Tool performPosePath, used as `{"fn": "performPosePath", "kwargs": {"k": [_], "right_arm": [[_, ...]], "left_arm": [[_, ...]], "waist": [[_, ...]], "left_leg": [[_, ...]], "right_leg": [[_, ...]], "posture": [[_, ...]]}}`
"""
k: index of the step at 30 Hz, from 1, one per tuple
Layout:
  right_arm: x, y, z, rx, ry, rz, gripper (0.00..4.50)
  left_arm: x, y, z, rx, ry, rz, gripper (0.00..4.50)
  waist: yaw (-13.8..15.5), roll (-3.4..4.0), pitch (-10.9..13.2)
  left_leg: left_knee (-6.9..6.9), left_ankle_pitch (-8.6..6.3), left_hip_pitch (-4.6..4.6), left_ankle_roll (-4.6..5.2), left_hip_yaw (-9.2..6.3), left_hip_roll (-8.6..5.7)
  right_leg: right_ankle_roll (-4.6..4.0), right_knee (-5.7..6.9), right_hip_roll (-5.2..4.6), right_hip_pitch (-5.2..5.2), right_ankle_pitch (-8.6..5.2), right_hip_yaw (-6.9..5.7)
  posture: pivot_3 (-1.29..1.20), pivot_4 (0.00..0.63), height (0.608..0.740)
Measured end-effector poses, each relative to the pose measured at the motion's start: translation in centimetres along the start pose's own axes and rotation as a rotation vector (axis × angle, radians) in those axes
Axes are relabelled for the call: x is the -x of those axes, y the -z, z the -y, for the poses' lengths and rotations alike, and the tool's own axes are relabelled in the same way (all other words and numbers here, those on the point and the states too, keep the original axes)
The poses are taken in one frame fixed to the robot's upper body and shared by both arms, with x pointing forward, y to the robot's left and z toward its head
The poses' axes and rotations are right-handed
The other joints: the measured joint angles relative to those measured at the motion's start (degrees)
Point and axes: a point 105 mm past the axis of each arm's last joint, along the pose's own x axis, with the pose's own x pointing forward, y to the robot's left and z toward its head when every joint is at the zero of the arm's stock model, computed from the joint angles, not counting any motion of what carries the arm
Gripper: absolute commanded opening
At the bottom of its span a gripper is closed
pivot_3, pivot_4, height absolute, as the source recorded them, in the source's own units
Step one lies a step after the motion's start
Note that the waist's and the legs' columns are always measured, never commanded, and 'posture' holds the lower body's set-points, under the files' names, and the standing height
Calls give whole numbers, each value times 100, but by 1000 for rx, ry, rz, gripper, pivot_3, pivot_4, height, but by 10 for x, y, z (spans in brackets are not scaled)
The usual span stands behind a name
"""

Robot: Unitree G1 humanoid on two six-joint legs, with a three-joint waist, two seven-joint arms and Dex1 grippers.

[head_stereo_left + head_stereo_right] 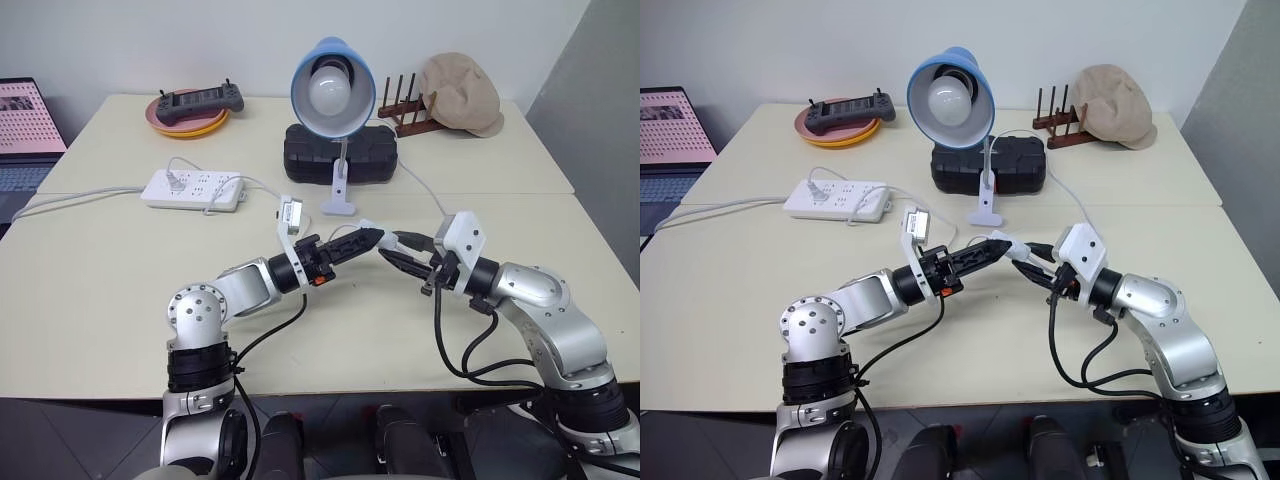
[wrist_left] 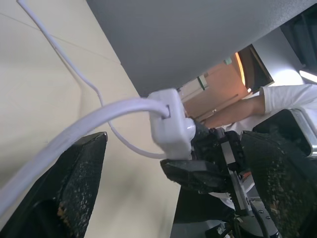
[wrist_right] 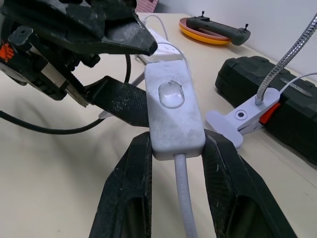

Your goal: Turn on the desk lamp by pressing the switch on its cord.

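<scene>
- Arms: silver-grey metal shells, black joint rings.
- left gripper (image 1: 372, 238), right gripper (image 1: 392, 256): two black tapered fingers, scuffed.
- White wrist camera blocks.
- Loose black cables; small orange marking, left wrist.

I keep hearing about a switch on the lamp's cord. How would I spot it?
Start at the desk lamp with its blue shade, then look toward the robot, where the two grippers meet. The switch sits pinched in the right gripper: a white oblong block with a clear oval button, far thicker than the thin cord.

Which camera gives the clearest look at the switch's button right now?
Right wrist view: the switch faces the camera, button up, between the right gripper fingers. Left wrist view shows its end; the eye views show a small white bit.
</scene>
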Motion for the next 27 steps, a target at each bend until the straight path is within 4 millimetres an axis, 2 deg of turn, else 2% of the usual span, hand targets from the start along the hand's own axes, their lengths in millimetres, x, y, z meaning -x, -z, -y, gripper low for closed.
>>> {"fn": "performPosePath", "kwargs": {"k": [5,6,7,13,23,25,27], "right_arm": [[0,5,-5,-13,-16,-10,1040],[-1,5,-6,-13,-19,-9,1040],[-1,5,-6,-12,-21,-8,1040],[-2,3,-7,-6,-22,7,1040],[-4,0,-10,11,-35,22,1040],[-4,0,-10,12,-34,21,1040],[-4,0,-10,12,-34,21,1040]], "left_arm": [[2,-1,0,-1,8,-2,4500],[2,-1,0,-3,13,-3,4129],[3,-1,0,-5,14,-5,4032],[2,2,1,-3,30,-26,2690],[3,1,1,5,35,-28,736],[3,1,2,6,39,-27,554],[3,1,2,8,39,-27,553]], "waist": [[2,0,0],[3,0,0],[3,0,0],[3,0,0],[3,0,0],[3,0,0],[3,0,0]], "left_leg": [[0,0,0,0,0,0],[0,0,0,0,0,0],[0,0,0,0,0,0],[-1,0,-1,0,0,0],[-2,0,-1,0,0,0],[-2,0,-1,0,0,0],[-2,0,-1,0,0,0]], "right_leg": [[1,-2,0,0,-1,0],[2,-2,0,0,-1,0],[2,-2,0,0,-2,0],[2,-4,0,0,-2,0],[4,-4,0,0,-3,0],[3,-5,0,0,-3,0],[4,-5,0,0,-3,0]], "posture": [[0,150,740],[0,150,740],[0,150,740],[0,150,740],[0,150,740],[0,150,740],[0,150,740]]}}
